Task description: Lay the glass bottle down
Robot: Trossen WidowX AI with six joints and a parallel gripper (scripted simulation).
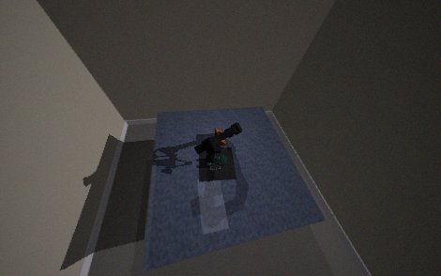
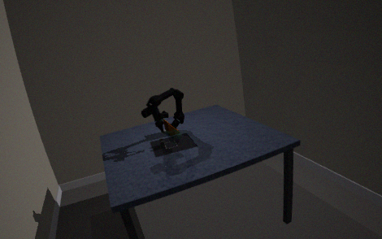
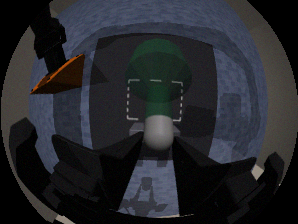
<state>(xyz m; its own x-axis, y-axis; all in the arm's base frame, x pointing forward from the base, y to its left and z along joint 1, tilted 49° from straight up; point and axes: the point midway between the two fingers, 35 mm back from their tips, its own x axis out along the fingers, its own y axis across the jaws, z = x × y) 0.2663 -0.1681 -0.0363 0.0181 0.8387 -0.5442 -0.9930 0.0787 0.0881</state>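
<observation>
The green glass bottle (image 3: 159,65) (image 1: 221,160) is tilted, its base pointing away from my gripper (image 3: 158,137). The gripper is shut on the bottle's neck end, by the pale grey cap. In the wrist view the body overlaps the upper part of the dashed outline (image 3: 133,80) on the dark mat (image 3: 200,55) and reaches beyond it. The grey U-shaped rest (image 3: 137,128) shows just behind the cap, partly hidden by the cap and fingers. Whether the bottle touches the mat or the rest cannot be told.
An orange piece (image 3: 60,77) (image 1: 220,135) shows beside the black arm (image 2: 179,103). The dark mat lies on the blue table (image 1: 277,197) (image 2: 244,134). A pale strip (image 1: 213,211) lies in front of the mat. Arm shadows cross the table.
</observation>
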